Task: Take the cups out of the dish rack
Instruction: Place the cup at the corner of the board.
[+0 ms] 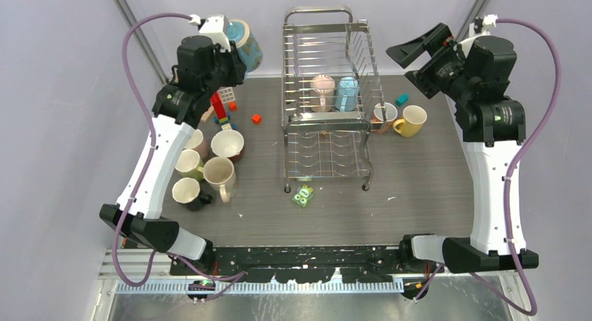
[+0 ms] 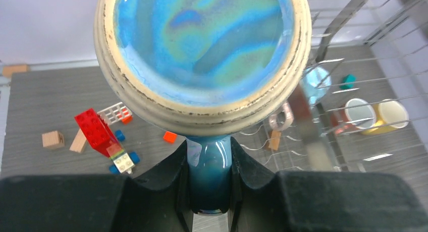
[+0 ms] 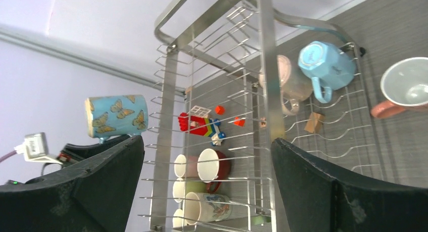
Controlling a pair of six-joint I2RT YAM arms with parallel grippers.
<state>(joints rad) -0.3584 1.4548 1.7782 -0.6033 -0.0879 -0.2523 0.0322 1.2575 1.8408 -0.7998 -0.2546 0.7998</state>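
Tall two-tier silver wire dish rack (image 1: 325, 122), standing mid-way back on the grey wood-grain worktop (image 1: 419, 188). On its upper tier sit a pale pink mug (image 1: 322, 87) and a light blue mug (image 1: 347, 91), side by side. The left gripper (image 2: 209, 159) is pinching the handle of a blue butterfly-print ceramic mug (image 1: 244, 45), held in the air left of the rack's top. The right gripper (image 3: 206, 143) has its jaws spread wide with nothing between them, raised right of the rack. A salmon mug (image 1: 384, 115) and a yellow mug (image 1: 412, 120) sit on the worktop just right of the rack. A cluster of five mugs (image 1: 220, 173) stands to the left. Coloured toy blocks (image 1: 223, 105) lie behind them, and a small green packet (image 1: 304, 195) lies in front of the rack.
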